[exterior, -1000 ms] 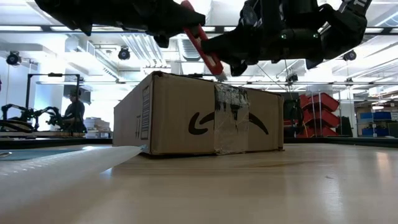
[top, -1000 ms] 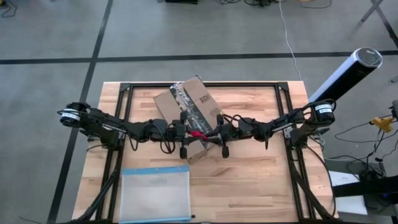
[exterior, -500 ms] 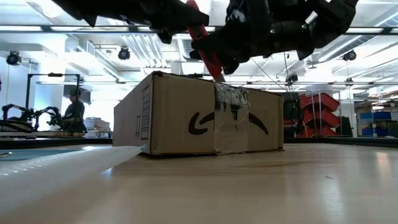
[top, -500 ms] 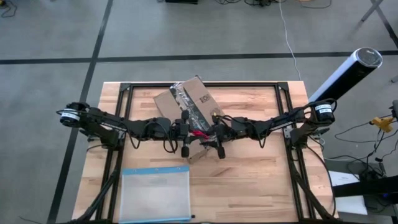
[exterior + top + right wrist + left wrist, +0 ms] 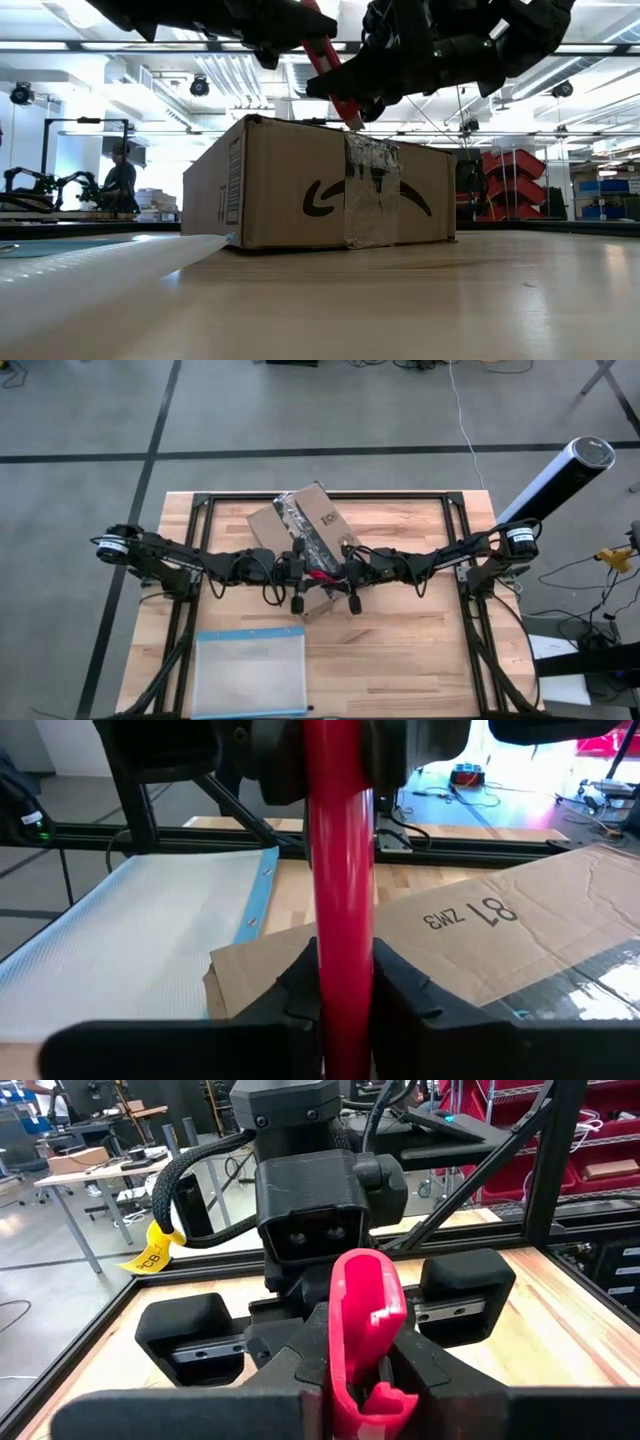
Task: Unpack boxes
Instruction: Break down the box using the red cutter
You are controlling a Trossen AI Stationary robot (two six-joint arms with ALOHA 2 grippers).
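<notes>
From above, the box (image 5: 305, 540) sits skewed around 12 o'clock of the tabletop (image 5: 420, 650); left tool (image 5: 297, 574) and right tool (image 5: 350, 575) meet over its near end, both pinching the red cutter (image 5: 321, 574). Table-level: cutter tip on the taped top edge (image 5: 372, 150). Wrist cams: each tool's fingers clamped on the red handle.

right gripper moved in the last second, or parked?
Yes. In the high view the right gripper has slid toward the left gripper, farther over the cardboard box. The red tool barely moved; the box stayed put.
</notes>
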